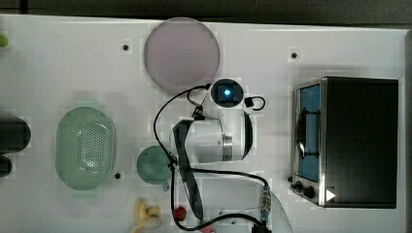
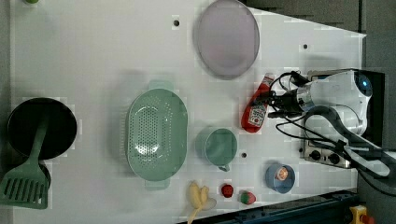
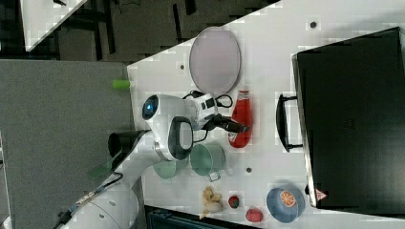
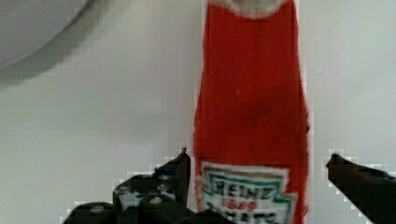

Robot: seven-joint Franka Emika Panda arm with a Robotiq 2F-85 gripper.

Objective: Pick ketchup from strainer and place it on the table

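Ketchup (image 2: 255, 111) is lying flat on the desk (image 2: 93, 56) now, between the plate (image 2: 227, 37) and cup (image 2: 217, 145), strainer (image 2: 156, 134) sitting empty. My claw (image 4: 257, 163) is spread wide around the bottle, gripping nothing.

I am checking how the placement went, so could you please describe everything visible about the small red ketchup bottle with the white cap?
The small red ketchup bottle looks like soft, fuzzy fabric, with a white cap and a white-and-red label. It lies on its side on the white table, outside the pale green oval strainer, between the round grey plate and the green cup. The open gripper straddles its labelled end; one finger sits close against it, the other stands clear.
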